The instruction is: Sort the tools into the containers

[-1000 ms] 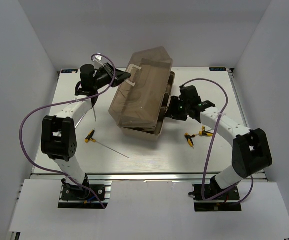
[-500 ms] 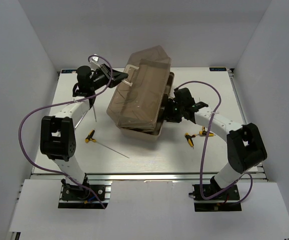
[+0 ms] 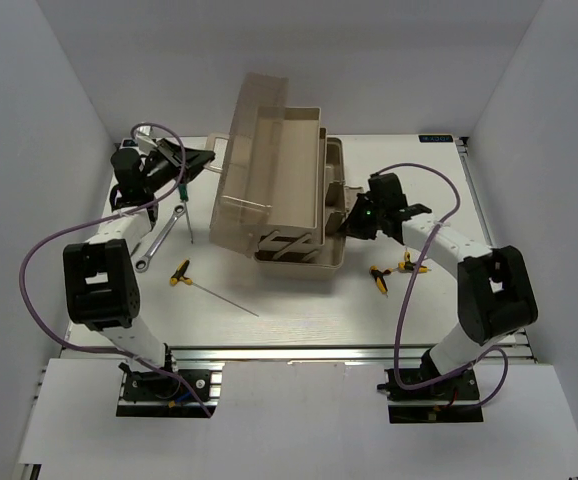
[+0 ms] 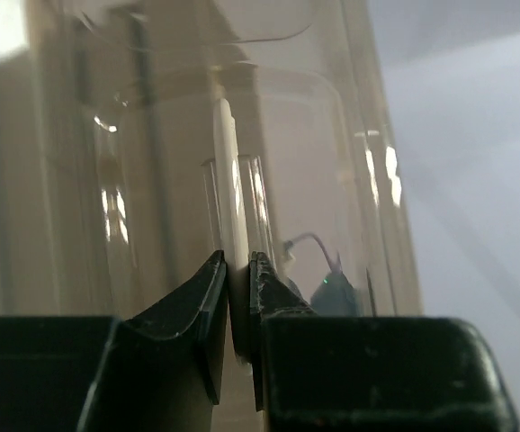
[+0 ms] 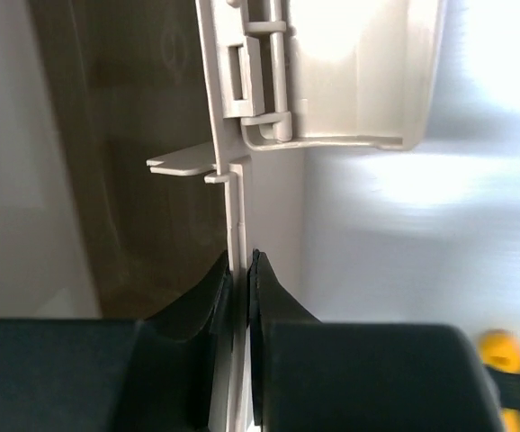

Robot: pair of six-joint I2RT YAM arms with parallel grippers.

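Your left gripper (image 4: 238,261) is clamped on the lid's (image 3: 254,140) thin handle (image 4: 230,198), and your right gripper (image 5: 239,259) has the toolbox wall (image 5: 236,207) between its jaws. It's light, slick, flexing plastic, so hold the edges firmly.

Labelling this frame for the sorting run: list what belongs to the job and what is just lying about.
Belongs to the job:
toolbox
wrench
screwdriver
hex keys

Just there:
purple cables
metal rail along the table's near edge

The raised lid (image 3: 249,160) walls off the left side of the toolbox (image 3: 299,257); bare tabletop (image 3: 309,310) lies open before it.
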